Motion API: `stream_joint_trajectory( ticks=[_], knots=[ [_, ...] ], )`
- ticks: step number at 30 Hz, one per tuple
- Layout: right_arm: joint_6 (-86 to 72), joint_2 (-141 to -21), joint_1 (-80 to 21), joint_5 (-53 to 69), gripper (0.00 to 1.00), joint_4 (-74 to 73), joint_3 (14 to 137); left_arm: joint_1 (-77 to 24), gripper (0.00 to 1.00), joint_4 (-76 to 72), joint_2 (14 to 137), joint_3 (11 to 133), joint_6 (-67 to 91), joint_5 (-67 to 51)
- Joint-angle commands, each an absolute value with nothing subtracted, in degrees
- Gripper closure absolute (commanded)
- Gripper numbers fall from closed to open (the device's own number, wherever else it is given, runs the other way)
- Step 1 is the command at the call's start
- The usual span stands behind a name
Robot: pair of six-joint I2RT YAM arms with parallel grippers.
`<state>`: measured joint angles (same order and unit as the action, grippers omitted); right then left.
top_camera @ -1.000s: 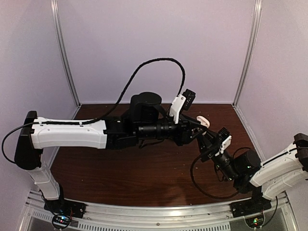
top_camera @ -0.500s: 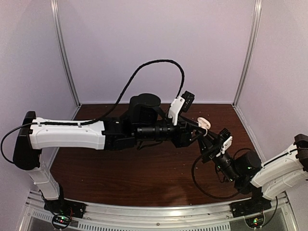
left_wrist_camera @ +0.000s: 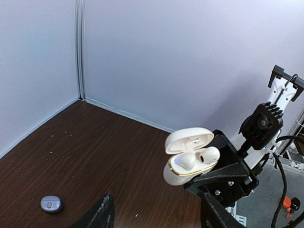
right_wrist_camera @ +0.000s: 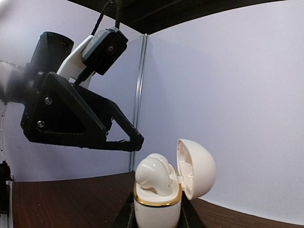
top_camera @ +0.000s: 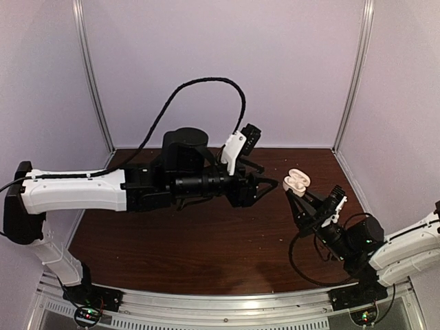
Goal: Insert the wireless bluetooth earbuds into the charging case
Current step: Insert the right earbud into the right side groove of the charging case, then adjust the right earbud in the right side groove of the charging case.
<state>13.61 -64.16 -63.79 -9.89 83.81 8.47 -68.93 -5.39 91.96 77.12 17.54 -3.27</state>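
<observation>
A white charging case with a gold rim is held upright in the air, its lid hinged open. Two white earbuds sit in its wells, their tops above the rim. My right gripper is shut on the case's lower body. From above, the case shows at the tip of the right gripper. My left gripper hangs just left of the case without touching it, open and empty. In the left wrist view the case and both earbuds show ahead of the left gripper.
A small closed lavender case lies on the dark wooden table away from the walls. Pale walls with metal corner posts enclose the table. The left arm spans the middle of the table.
My left gripper has let go at the case, opened its jaws and drawn back to the left. The right gripper has shifted slightly right and nearer with the case.
</observation>
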Motion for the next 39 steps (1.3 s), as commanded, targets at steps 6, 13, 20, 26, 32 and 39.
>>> stream_joint_trajectory(
  ticks=[6,13,20,26,32,39],
  knots=[
    [6.69,-49.36,-63.72,7.63,1.00,62.84,8.37,-68.38,0.03,-1.92,82.93,72.14,7.80,-4.58],
    [4.19,-46.55,-63.69,13.71,1.00,53.87,10.83,-68.55,0.02,-3.60,84.00,73.20,6.50,-14.05],
    [3.78,-48.31,-63.63,14.23,1.00,53.12,12.11,-69.61,0.02,-4.50,86.97,75.19,7.11,-10.88],
    [3.37,-49.44,-63.63,15.12,1.00,53.05,12.57,-70.20,0.02,-2.50,89.49,77.69,7.03,-8.94],
    [3.29,-49.83,-63.68,14.36,1.00,53.24,12.49,-70.85,0.02,-1.43,91.41,79.23,6.90,-10.79],
    [3.00,-49.84,-63.66,14.36,1.00,53.31,12.48,-71.16,0.02,-0.30,92.79,80.30,6.27,-11.67]
  ],
)
